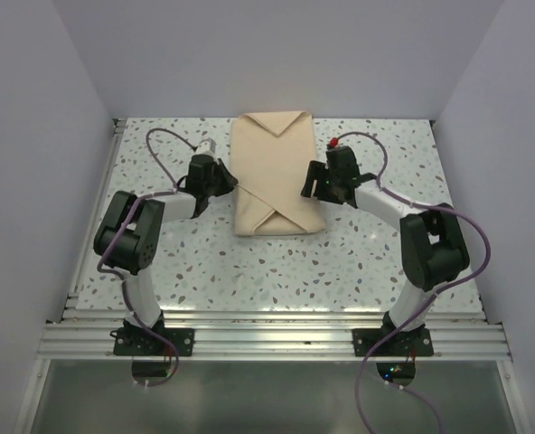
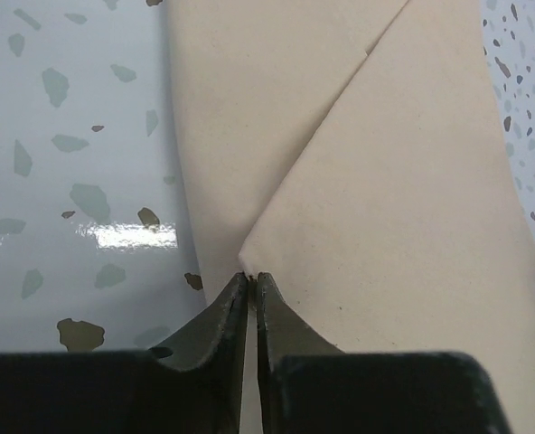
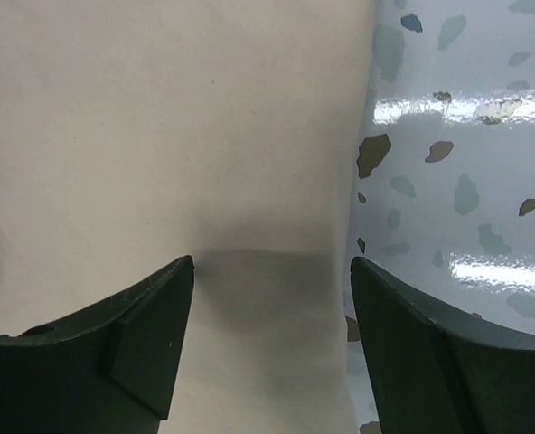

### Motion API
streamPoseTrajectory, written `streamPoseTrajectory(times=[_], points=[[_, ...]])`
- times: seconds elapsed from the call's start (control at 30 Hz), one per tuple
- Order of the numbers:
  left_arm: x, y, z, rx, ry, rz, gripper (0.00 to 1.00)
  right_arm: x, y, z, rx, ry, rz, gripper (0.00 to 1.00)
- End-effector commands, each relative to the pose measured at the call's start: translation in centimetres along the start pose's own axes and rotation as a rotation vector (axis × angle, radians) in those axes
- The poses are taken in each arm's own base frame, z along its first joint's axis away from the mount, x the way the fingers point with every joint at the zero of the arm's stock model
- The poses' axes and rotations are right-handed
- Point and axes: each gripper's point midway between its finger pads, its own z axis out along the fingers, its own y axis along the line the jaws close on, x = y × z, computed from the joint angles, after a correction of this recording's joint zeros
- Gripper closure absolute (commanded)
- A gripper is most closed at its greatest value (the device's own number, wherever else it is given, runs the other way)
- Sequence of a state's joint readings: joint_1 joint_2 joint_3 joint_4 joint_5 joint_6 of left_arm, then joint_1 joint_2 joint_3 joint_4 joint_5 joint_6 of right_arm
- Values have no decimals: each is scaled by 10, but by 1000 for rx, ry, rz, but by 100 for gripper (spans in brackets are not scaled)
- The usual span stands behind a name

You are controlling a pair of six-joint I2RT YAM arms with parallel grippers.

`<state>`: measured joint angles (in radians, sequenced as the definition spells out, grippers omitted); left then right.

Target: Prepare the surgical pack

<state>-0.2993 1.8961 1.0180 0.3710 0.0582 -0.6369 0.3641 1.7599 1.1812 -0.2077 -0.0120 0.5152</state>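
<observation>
The surgical pack (image 1: 272, 172) is a tan-beige cloth bundle, folded like an envelope, lying at the table's middle back. Its tray and instruments are hidden inside. My left gripper (image 1: 234, 183) is at the bundle's left edge. In the left wrist view the left gripper (image 2: 252, 276) is shut, pinching the pointed corner of a cloth flap (image 2: 403, 181). My right gripper (image 1: 305, 183) is at the bundle's right edge. In the right wrist view the right gripper (image 3: 272, 267) is open and empty, its jaws straddling the cloth's right edge (image 3: 159, 136) just above it.
The speckled white table (image 1: 249, 262) is boxed in by white walls on the left, back and right. A metal rail (image 1: 276, 318) runs along the near edge by the arm bases. Purple cables loop off both arms.
</observation>
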Motion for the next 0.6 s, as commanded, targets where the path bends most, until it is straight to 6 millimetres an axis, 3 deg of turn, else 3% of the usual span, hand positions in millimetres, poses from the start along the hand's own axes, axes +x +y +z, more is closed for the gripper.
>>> streamPoseTrajectory(times=[0.0,0.07,0.33,0.57], points=[[-19,2,7,-30,-56,8,91,0,-3,-8,-1,-29,-25,27],[-15,5,6,-38,-50,11,100,6,-2,-8,-7,-27,-32,28],[-4,16,15,-68,-27,4,100,40,0,5,2,44,-47,30],[19,28,6,-83,5,-13,100,62,-10,-8,26,48,-50,35]])
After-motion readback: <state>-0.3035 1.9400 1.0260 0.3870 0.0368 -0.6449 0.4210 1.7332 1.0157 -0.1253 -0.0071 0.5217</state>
